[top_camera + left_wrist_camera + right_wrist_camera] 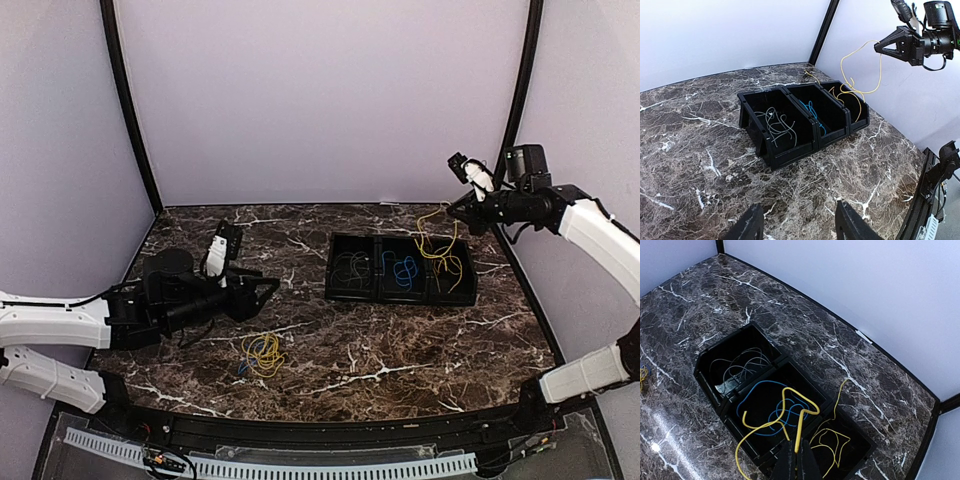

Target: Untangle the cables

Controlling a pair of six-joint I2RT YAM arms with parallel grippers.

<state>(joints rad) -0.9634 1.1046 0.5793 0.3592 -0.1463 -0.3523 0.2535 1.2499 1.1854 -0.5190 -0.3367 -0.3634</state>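
Mia: What is closest to the arms?
Ben: A small pile (262, 352) of cables on the dark table (400, 350). It is mostly yellow, with a bit of blue at its near left side.
Mia: Is anything touching it?
Ben: No. The left gripper (266, 289) hangs just past the pile, a bit to the left, well above the table. Its fingers (751, 226) are partly open and there is nothing between them.
Mia: And further back?
Ben: A black tray (333, 268) with three bins in a row. In the left bin lie grey cables (352, 268). A blue cable (403, 268) is curled in the middle bin. Thin yellow loops (832, 442) lie in the right bin.
Mia: Where is the other arm?
Ben: The right gripper (462, 207) is up in the air over the far right end of the tray. It is pinched tight on a yellow cable (437, 235). The cable hangs down in bends to the right bin. I cannot tell if it is joined to the loops there.
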